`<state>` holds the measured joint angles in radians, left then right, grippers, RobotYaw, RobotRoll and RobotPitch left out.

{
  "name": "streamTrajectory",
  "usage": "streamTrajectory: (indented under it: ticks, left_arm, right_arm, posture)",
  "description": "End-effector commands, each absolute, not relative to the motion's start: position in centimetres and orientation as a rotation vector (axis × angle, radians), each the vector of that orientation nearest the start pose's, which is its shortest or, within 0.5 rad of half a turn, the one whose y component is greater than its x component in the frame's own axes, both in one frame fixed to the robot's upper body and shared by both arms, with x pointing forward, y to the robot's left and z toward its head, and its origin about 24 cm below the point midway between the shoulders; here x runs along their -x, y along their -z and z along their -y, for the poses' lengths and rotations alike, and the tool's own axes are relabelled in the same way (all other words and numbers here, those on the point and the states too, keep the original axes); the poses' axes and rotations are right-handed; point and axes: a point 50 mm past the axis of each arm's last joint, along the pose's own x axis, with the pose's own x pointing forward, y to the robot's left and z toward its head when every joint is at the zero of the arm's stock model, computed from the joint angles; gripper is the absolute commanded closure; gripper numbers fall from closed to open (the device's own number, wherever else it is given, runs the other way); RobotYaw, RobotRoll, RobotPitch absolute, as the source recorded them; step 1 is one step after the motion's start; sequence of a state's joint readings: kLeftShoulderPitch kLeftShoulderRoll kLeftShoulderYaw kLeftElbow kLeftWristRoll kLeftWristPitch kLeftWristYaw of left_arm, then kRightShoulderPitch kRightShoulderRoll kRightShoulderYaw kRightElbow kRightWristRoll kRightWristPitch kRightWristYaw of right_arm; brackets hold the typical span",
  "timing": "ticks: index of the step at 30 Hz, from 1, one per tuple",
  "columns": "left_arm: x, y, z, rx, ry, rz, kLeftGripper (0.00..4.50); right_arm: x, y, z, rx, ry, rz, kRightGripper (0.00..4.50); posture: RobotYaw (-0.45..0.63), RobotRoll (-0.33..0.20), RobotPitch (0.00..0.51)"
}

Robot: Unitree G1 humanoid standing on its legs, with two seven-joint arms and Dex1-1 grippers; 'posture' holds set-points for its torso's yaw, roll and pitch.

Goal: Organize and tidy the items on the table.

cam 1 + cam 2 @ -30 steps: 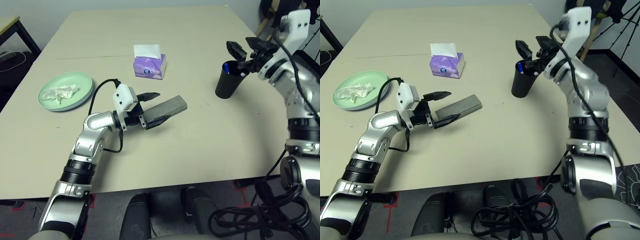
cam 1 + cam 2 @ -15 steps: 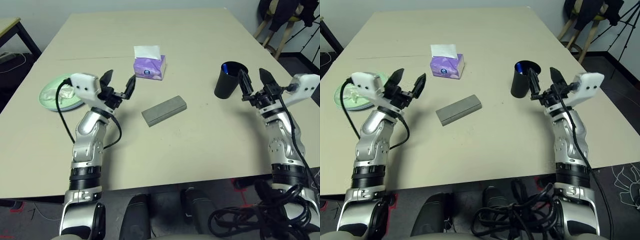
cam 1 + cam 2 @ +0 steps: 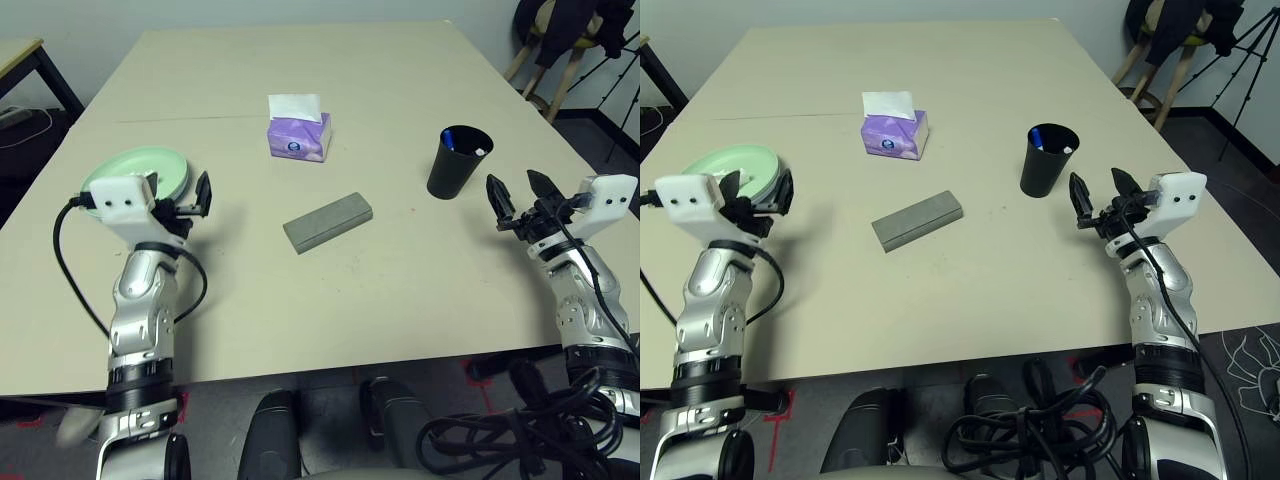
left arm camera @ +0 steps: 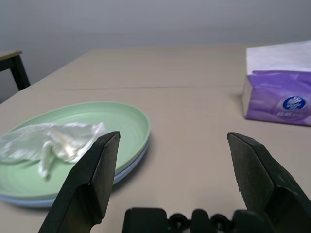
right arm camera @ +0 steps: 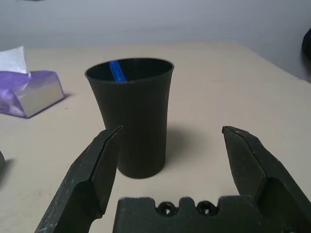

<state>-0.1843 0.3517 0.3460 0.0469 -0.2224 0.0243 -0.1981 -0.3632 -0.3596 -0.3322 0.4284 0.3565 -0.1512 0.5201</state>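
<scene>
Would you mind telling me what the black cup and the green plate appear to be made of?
Black cup: probably matte plastic, with a smooth, dull wall and thin, even rim. Green plate: likely plastic or melamine, judging by its soft sheen and uniform pastel colour; glazed ceramic cannot be ruled out.

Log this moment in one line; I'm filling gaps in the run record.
left claw: open, empty, by green plate | right claw: open, empty, by black cup | grey oblong case: flat mid-table

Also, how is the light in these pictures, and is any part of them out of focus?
Eye views: soft, even light; the black cup and grey case throw only faint shadows on the table. Right wrist view: the cup's shadow is soft; the near fingers look slightly blurred. Left wrist view: the green plate and tissue box are a little soft.
</scene>
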Motion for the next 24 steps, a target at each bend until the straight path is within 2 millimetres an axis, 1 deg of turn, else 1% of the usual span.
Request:
streamTrajectory:
  ticks: [1, 4, 6, 15, 24]
  left_arm:
    - [-26.6, -10.9, -28.4, -0.127, -0.12, 0.196, 0.0]
    - [-25.6, -10.2, -29.8, -0.113, -0.206, 0.21, 0.0]
    - [-25.4, -10.2, -30.0, -0.098, -0.225, 0.236, 0.0]
    - [-25.4, -9.5, -29.4, -0.068, -0.181, 0.247, 0.0]
    - [-25.9, -8.9, -29.0, -0.065, -0.142, 0.23, 0.0]
  right_arm:
    - [-30.9, -9.5, 26.8, -0.045, -0.155, 0.237, 0.02]
    - [-31.1, -9.7, 26.8, -0.057, -0.106, 0.265, 0.02]
    - [-31.2, -9.9, 26.8, -0.069, -0.088, 0.279, 0.02]
    - [-31.2, -10.4, 26.4, -0.081, -0.091, 0.29, 0.02]
    - [-31.0, -9.8, 25.8, -0.086, -0.128, 0.255, 0.02]
  posture:
    - [0.07, 0.0, 0.112]
    - [0.08, 0.0, 0.111]
    - [0.08, 0.0, 0.111]
    - [0.07, 0.0, 0.107]
    - [0.05, 0.0, 0.097]
